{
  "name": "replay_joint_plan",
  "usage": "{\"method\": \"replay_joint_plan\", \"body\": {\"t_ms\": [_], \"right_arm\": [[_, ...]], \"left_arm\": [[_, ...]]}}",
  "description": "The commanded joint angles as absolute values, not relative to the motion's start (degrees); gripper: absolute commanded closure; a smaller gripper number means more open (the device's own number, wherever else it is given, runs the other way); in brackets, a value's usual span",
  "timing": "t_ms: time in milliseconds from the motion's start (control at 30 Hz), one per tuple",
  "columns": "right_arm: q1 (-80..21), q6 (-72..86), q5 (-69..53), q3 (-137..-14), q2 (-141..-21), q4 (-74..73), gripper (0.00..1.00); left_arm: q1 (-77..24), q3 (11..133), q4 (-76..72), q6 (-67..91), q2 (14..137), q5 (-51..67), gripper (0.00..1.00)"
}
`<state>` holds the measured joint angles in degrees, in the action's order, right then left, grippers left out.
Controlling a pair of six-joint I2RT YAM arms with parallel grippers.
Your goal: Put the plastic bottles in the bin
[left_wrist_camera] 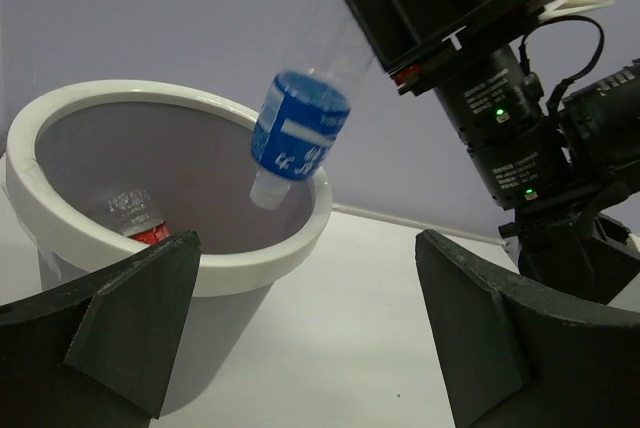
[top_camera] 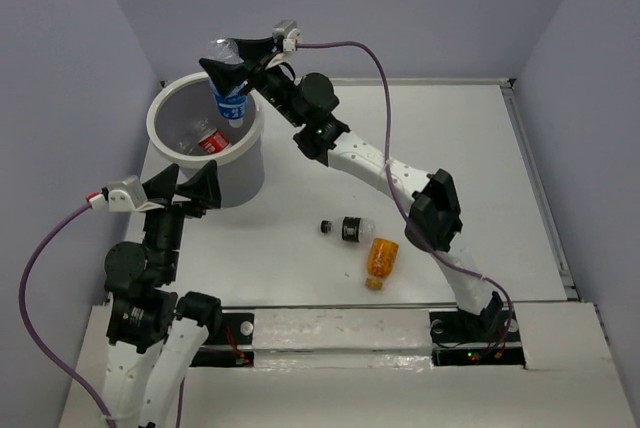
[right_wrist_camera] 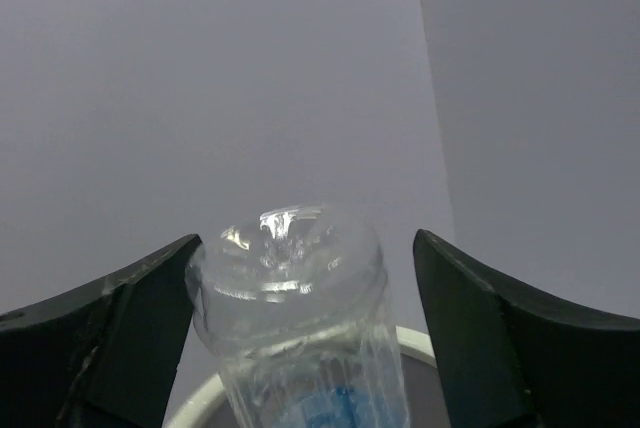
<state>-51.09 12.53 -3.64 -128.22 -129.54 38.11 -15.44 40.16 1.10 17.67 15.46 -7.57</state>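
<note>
A clear bottle with a blue label (top_camera: 231, 106) hangs cap-down over the white bin (top_camera: 244, 160), blurred in the left wrist view (left_wrist_camera: 300, 133). My right gripper (top_camera: 237, 56) stands open around its base (right_wrist_camera: 290, 278), with a gap showing beside the right finger (right_wrist_camera: 480, 348). A red-labelled bottle (top_camera: 210, 141) lies inside the bin (left_wrist_camera: 200, 273). On the table lie a black-labelled bottle (top_camera: 350, 229) and an orange bottle (top_camera: 381, 259). My left gripper (top_camera: 186, 186) is open and holds nothing, just in front of the bin's wall (left_wrist_camera: 300, 348).
The right arm (top_camera: 380, 163) stretches diagonally across the table from its base to the bin. A raised edge (top_camera: 535, 188) runs along the table's right side. Purple walls close in the back and sides.
</note>
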Motion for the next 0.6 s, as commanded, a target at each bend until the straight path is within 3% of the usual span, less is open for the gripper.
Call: {"method": "replay_joint_plan", "body": {"t_ms": [0,200,267,467,567], "right_arm": [[-51.2,13.3,-5.6,-133.9,-129.4,31.8,0.0],[-50.2,12.0,-8.3,-132.7,-123.8,26.7,0.0],[-50.2,9.6,-8.1,-128.2,-117.0,25.4,0.0],[-49.7,1.6,7.8,-93.2,-88.5,21.1,0.02],[-47.9,2.8,16.8,-75.3,-78.1,17.7,0.03]], "left_arm": [[-16.3,40.2,-1.7,17.5,14.9,-6.9,0.01],[-17.2,39.8,-3.3,17.1,16.9,-1.0,0.01],[-17.2,39.3,-5.6,17.4,19.1,7.1,0.01],[-18.4,41.2,-10.4,25.6,33.1,29.8,0.01],[-25.4,41.0,-15.2,27.8,38.7,26.8,0.01]]}}
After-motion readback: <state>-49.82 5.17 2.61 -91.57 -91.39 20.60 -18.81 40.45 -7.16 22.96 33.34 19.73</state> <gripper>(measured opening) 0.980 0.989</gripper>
